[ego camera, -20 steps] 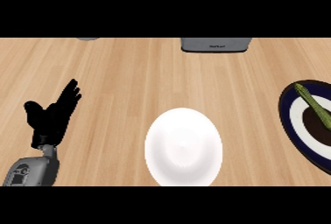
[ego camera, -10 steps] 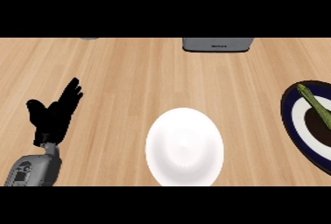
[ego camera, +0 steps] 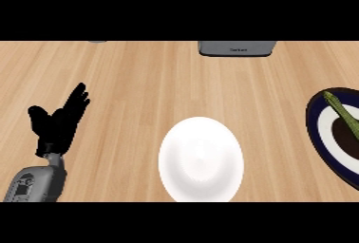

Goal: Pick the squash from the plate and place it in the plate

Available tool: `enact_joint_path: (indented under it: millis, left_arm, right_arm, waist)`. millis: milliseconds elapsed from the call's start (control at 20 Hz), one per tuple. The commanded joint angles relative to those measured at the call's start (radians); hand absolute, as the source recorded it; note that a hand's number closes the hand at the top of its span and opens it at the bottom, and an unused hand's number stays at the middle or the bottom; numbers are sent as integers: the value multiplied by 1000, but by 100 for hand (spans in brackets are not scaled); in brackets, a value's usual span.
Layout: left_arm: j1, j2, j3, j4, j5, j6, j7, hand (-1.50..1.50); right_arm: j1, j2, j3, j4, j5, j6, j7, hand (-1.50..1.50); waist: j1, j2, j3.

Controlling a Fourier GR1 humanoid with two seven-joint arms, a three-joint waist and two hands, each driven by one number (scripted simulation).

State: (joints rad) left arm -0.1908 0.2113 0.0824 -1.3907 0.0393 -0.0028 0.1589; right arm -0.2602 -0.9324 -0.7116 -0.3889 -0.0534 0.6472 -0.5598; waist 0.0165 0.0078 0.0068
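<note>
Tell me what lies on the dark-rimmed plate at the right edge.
A long green squash lies on the dark-rimmed plate, slanting across its white ring. The plate's right part runs out of view, so anything there cannot be seen.

The table [ego camera: 140,76] is light wood, its grain running from near to far. A white plate [ego camera: 201,159] lies on it near the lower middle, with bare wood all round it. A dark plate [ego camera: 313,128] with a white ring inside lies at the right edge, cut off by the frame and well apart from the white one. A grey box [ego camera: 236,48] sits at the far edge, right of centre. A small grey thing [ego camera: 97,41] barely shows at the far edge to the left.
</note>
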Motion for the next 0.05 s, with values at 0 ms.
enact_joint_path:
  millis: [0]
  left_arm:
    - [11, 6, 9, -1, 11, -16, -14, 0]
  right_arm:
    - [47, 19, 28, 35, 28, 115, -175, -150]
  waist:
    - [2, 2, 2]
